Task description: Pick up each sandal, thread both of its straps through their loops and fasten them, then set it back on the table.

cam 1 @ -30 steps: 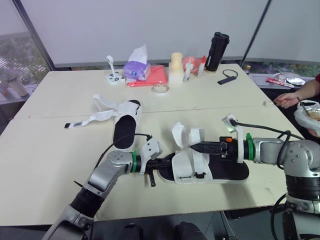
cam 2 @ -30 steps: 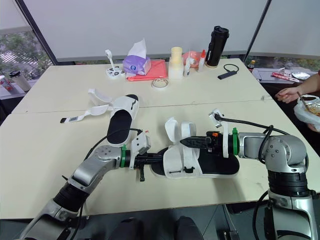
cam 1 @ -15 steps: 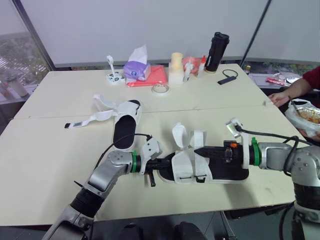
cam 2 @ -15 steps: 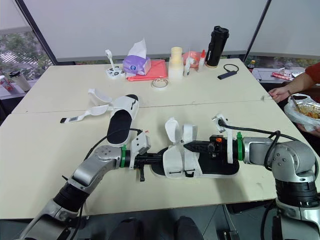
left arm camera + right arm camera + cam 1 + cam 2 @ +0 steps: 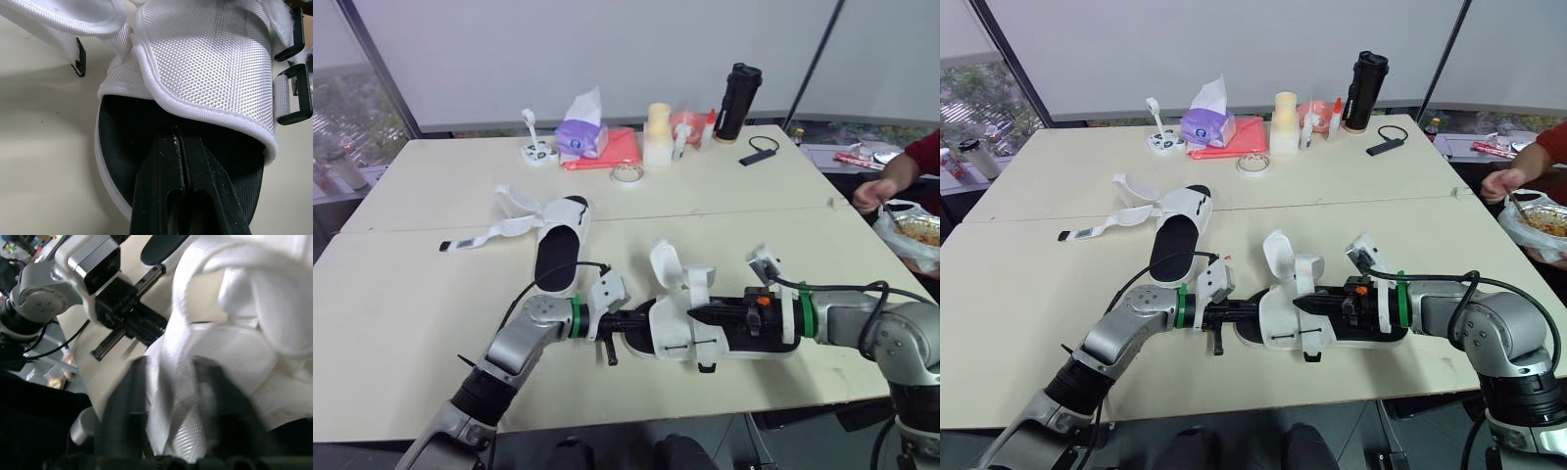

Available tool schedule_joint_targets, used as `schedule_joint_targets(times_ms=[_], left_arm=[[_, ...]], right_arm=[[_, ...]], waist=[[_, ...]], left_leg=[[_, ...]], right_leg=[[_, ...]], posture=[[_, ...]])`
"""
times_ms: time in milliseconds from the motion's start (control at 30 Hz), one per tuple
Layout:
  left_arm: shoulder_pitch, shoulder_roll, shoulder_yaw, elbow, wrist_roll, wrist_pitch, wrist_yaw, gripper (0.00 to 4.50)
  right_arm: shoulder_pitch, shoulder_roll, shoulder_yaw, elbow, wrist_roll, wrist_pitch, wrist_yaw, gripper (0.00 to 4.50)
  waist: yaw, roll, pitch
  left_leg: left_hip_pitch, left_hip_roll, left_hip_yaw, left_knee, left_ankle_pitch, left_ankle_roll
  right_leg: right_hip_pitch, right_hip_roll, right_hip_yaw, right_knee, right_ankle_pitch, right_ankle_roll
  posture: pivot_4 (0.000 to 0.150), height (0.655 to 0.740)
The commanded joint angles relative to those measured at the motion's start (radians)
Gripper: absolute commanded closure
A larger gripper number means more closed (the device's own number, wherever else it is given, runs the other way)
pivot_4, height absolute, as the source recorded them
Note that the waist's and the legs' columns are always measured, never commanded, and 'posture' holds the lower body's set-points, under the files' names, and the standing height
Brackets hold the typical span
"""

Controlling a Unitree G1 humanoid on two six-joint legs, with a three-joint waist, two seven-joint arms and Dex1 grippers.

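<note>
L end effector (image 5: 628,321): closed; tips press on sandal (image 5: 675,331) insole at toe
R end effector (image 5: 697,313): fingers apart, strap (image 5: 697,281) between
Sandal: flat on tabletop (image 5: 411,294), near front edge
How: pin toe firm; nip strap near its end; feed flat thru loop (image 5: 298,95)

Sandal (image 5: 205,58) upper of white woven mesh cloth, matt black insole (image 5: 132,142), smooth black plastic loops (image 5: 298,95), left gripper (image 5: 178,129) with lightly scuffed black fingers (image 5: 159,171), matt cream table (image 5: 431,294)
</note>
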Motion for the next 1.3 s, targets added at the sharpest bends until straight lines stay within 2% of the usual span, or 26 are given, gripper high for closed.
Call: schedule_joint_targets(times_ms=[33,300,400,500,733,1033,1300], left_arm=[[0.036,0.019,-0.020,0.028,0.039,0.028,0.010,4.50],[0.041,0.013,-0.021,0.031,0.037,0.024,0.005,4.50],[0.030,0.010,-0.020,0.040,0.036,0.022,-0.002,4.50],[0.024,0.009,-0.023,0.047,0.037,0.019,-0.009,4.50],[0.012,0.006,-0.027,0.055,0.036,0.019,-0.015,4.50],[0.010,0.010,-0.026,0.054,0.044,0.021,-0.021,4.50],[0.015,0.011,-0.025,0.050,0.049,0.022,-0.016,4.50]], right_arm=[[0.036,-0.041,-0.117,-0.047,0.035,0.003,-0.025,1.09],[0.305,-0.117,-0.325,-0.248,0.222,0.091,-0.018,1.09],[0.436,-0.115,-0.345,-0.335,0.270,0.100,-0.037,1.09],[0.497,-0.088,-0.317,-0.353,0.265,0.067,-0.073,1.09],[0.540,-0.047,-0.252,-0.332,0.236,-0.008,-0.107,1.09],[0.473,-0.022,-0.149,-0.247,0.156,-0.092,-0.132,1.09],[0.435,0.015,-0.105,-0.231,0.184,-0.087,-0.155,1.09]], waist=[[0.001,0.000,0.000],[-0.001,0.001,-0.001],[-0.001,0.000,-0.002],[-0.002,0.001,-0.003],[-0.001,0.000,-0.005],[-0.001,0.001,-0.005],[-0.002,0.001,-0.005]], left_leg=[[0.000,0.000,0.000,0.000,0.000,0.000],[0.000,0.001,0.000,-0.002,0.000,0.000],[0.001,0.001,0.000,-0.002,0.000,0.000],[0.001,0.001,0.000,-0.001,0.000,0.000],[0.001,0.000,0.000,0.000,0.000,0.000],[0.002,0.001,0.000,-0.001,0.000,0.000],[0.001,0.001,0.000,-0.001,0.000,0.000]], right_leg=[[0.000,0.000,0.000,0.000,0.000,0.000],[0.000,0.001,0.000,0.000,0.000,0.000],[0.000,0.002,0.000,0.000,0.000,0.000],[0.001,0.002,0.001,0.000,0.000,0.000],[0.001,0.002,0.001,0.000,0.000,0.000],[0.001,0.002,0.001,-0.001,0.000,0.000],[0.001,0.002,0.001,-0.001,0.000,0.000]], posture=[[0.150,0.7400],[0.150,0.7400],[0.150,0.7400],[0.150,0.7400],[0.150,0.7400],[0.150,0.7400],[0.150,0.7400]])
